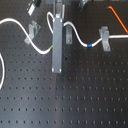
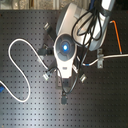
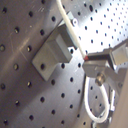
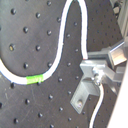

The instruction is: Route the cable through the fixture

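Observation:
The white cable (image 1: 25, 37) snakes across the black perforated board in the first exterior view, with its green band (image 1: 51, 48) just left of my gripper (image 1: 56, 68) and its blue band (image 1: 88, 46) to the right. Three grey fixtures stand in a row: left (image 1: 34, 29), middle (image 1: 68, 31) and right (image 1: 105, 36). In the first wrist view the cable (image 3: 67, 25) lies over a fixture block (image 3: 50, 56) and runs to my fingertip (image 3: 100, 64). In the second wrist view the cable (image 4: 75, 30) with the green band (image 4: 34, 79) enters my fingers (image 4: 95, 72) beside a bracket (image 4: 82, 97). The gripper looks shut on the cable.
A thin orange hex key lies at the first exterior view's top right and also shows in the second exterior view (image 2: 117, 31). The white cable makes a big loop (image 2: 15, 70) on the second exterior view's left. The arm's body (image 2: 64, 47) hides the board's middle there.

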Tool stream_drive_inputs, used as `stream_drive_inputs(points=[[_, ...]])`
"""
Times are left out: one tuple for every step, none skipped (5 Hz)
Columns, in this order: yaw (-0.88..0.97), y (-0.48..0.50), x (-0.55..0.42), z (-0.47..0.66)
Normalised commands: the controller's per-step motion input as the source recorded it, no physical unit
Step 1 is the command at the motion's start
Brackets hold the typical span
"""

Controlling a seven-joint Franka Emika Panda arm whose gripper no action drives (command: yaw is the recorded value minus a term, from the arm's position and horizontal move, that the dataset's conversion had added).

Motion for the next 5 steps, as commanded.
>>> stream_drive_inputs(points=[[0.00,0.000,0.000,0.01],[-0.09,0.000,0.046,0.05],[-0.16,0.000,0.185,0.06],[-0.17,-0.029,0.110,0.02],[-0.18,-0.177,0.012,0.04]])
